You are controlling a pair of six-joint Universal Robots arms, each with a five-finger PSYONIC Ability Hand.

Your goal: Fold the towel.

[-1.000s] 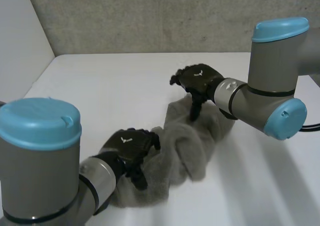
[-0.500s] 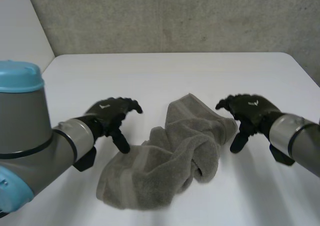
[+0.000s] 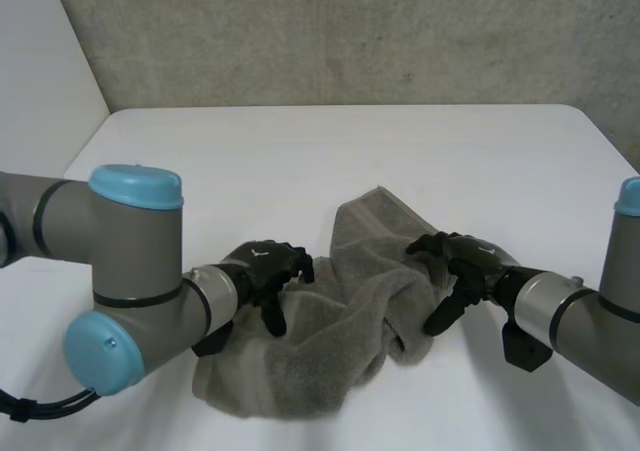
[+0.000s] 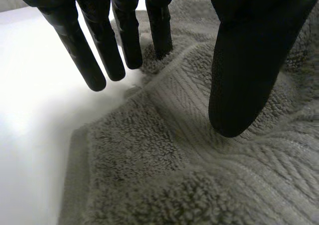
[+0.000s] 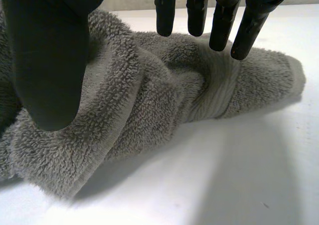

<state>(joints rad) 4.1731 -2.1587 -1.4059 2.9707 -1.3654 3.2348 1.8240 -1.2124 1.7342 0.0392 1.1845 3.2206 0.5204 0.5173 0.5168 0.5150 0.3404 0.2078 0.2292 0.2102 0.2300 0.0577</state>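
White tabletop (image 3: 300,151) across the whole scene, grey concrete wall (image 3: 350,31) behind. Grey arms with light-blue caps reaching in from both sides: left arm (image 3: 130,261) bent low over the near-left part, right arm (image 3: 575,316) coming in from the near right.

Between them, toward the near middle of the table, grey terry towel (image 3: 340,321), crumpled into a rumpled heap of folds and ridges, one flatter corner pointing away toward the wall.

At the towel's left edge, left hand (image 3: 262,271), opened out: fingers (image 4: 99,50) straight and side by side, tips down at the hem where cloth meets table. Its thumb (image 4: 244,70) held wide apart from them, tip on the pile further in. Nothing pinched.

At the towel's right edge, right hand (image 3: 462,263), likewise opened: fingers straight, just over the top of the bunched fold. Thumb apart from them, close against the fold's near side. Cloth lying between, not gripped.
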